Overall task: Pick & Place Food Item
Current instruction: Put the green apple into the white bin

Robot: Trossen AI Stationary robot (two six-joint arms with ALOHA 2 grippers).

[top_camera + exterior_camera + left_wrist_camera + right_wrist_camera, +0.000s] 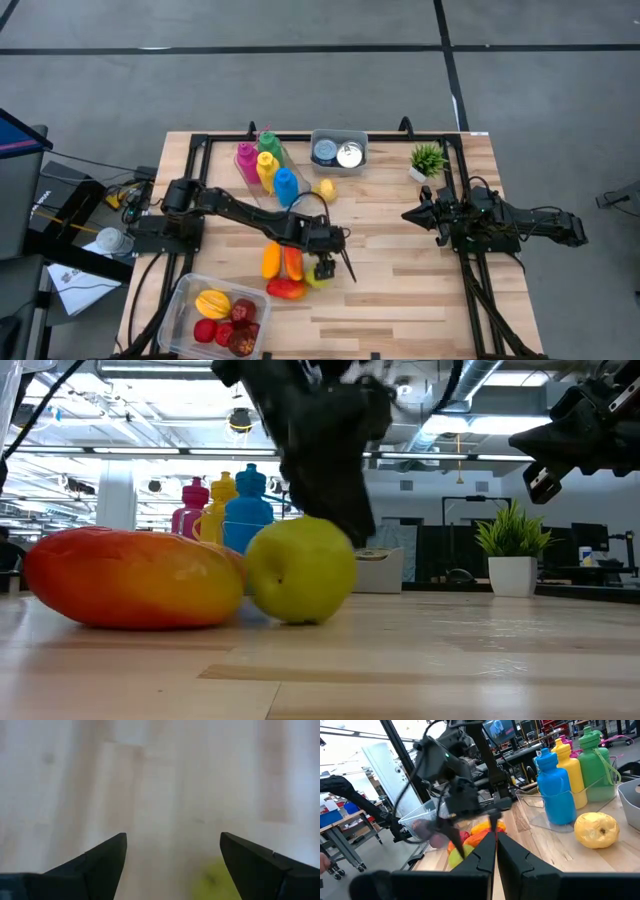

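Observation:
A green apple (317, 279) rests on the wooden table (420, 300), beside a red-orange mango (135, 578) and two more orange and red fruits (281, 261). My left gripper (337, 271) hangs open just above the apple, slanting down. In the left wrist view the apple (215, 880) shows blurred, low between the fingers and nearer one of them. In the low view the dark left gripper (335, 470) stands over and behind the apple (300, 570); I see no touch. My right gripper (406, 214) waits shut at the table's right, held level above it.
A clear tub (180, 300) with several fruits sits at the near left. At the far side stand coloured bottles (265, 165) in a clear holder, a yellow fruit (325, 188), a bin with cans (338, 150) and a small potted plant (428, 160). Bare wood lies near right.

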